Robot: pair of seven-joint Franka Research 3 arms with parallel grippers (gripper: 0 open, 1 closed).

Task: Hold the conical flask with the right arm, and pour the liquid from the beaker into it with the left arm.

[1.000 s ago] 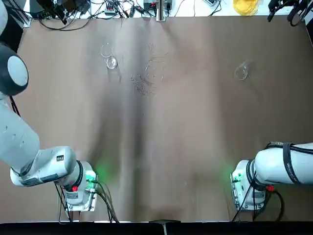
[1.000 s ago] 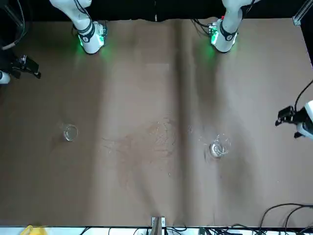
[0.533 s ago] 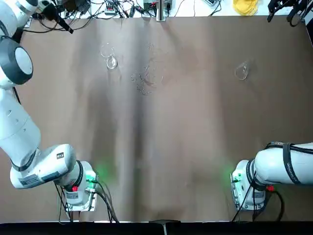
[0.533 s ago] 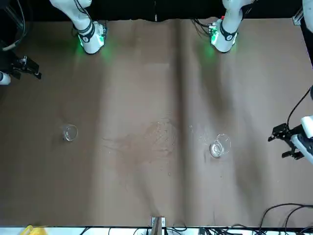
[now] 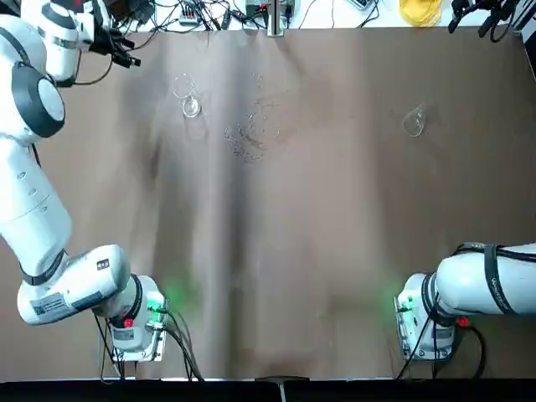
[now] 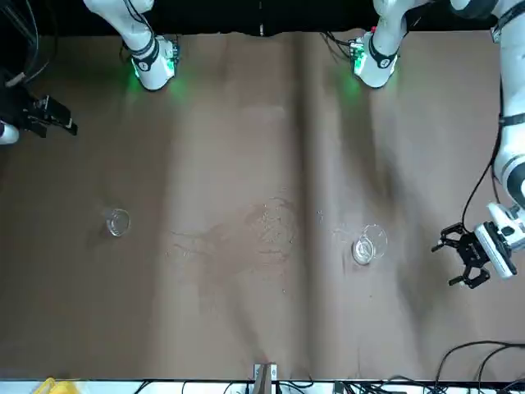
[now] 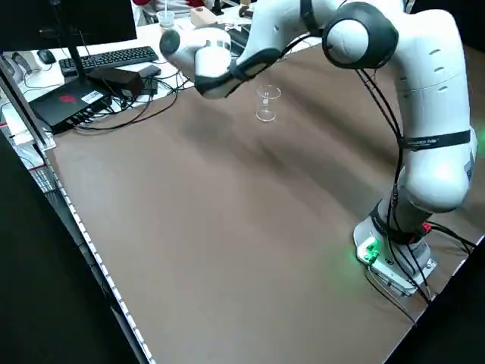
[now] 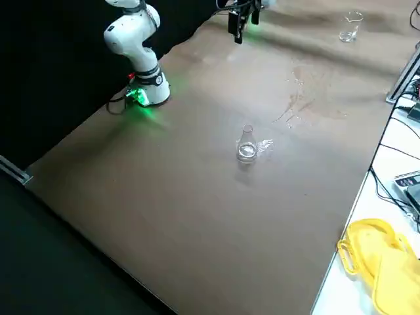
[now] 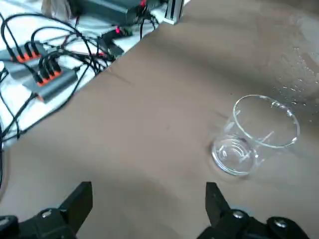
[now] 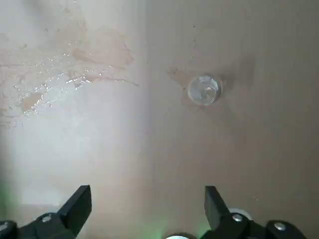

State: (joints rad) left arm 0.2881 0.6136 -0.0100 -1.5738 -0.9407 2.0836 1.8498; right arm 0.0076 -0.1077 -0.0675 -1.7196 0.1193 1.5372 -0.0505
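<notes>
The beaker (image 5: pixel 188 96) is a clear straight-sided glass standing upright at the far left of the table. It also shows in the front view (image 6: pixel 367 245) and close up in the left wrist view (image 9: pixel 254 135). My left gripper (image 5: pixel 130 54) hangs open to the left of it, a short way off, fingers turned toward it (image 6: pixel 449 263). The conical flask (image 5: pixel 413 123) stands alone at the far right (image 6: pixel 117 222). My right gripper (image 6: pixel 59 123) is raised and open near the table's right edge, looking down on the flask (image 10: pixel 205 90).
Wet splashes (image 5: pixel 251 130) spot the brown table cover between the two vessels. Cables and electronics (image 5: pixel 184 12) line the far edge, with a yellow object (image 5: pixel 419 10) at the far right. Both arm bases (image 5: pixel 138 322) sit at the near edge.
My left arm has swung its gripper from the table's far left corner in toward the beaker. The right gripper shifted slightly. Both vessels stayed put.
</notes>
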